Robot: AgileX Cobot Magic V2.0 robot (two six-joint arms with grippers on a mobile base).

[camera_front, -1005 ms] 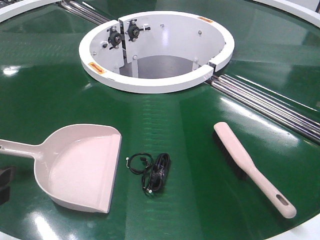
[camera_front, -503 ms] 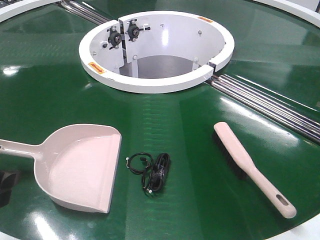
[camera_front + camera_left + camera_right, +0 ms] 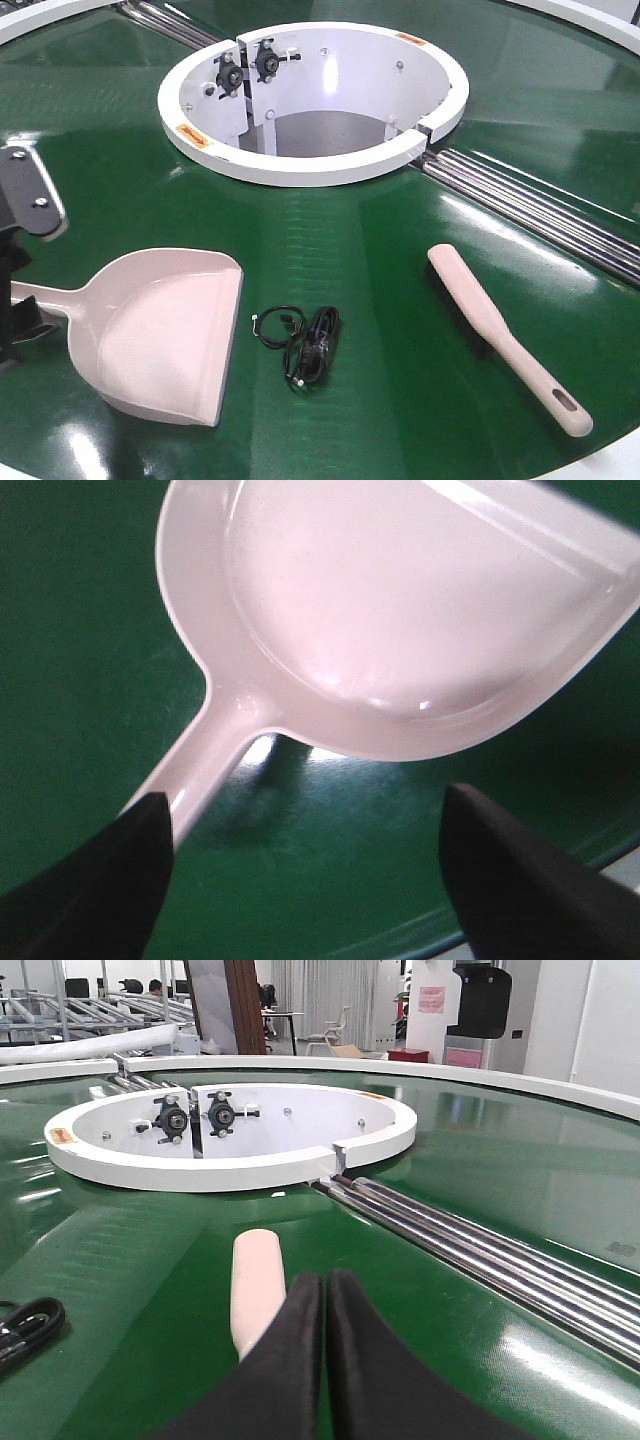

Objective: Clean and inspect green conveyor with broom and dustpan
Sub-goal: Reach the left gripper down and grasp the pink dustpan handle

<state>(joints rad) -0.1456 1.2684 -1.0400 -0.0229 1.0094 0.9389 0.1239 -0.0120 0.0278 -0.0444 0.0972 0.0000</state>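
Dustpan (image 3: 165,335) lying front-left on green conveyor (image 3: 380,240) | left end effector (image 3: 305,810) spread wide, released, dustpan handle just beside one finger | right end effector (image 3: 322,1295) clenched empty | broom (image 3: 500,330) lying front-right

- No wording here can actually be read.
- Small orange stickers (image 3: 186,131) sit on the white ring (image 3: 300,172), well ahead of the right hand (image 3: 325,1282); their print is too small to read.
- A pink notice (image 3: 432,1000) hangs far beyond that hand, too blurred to read.
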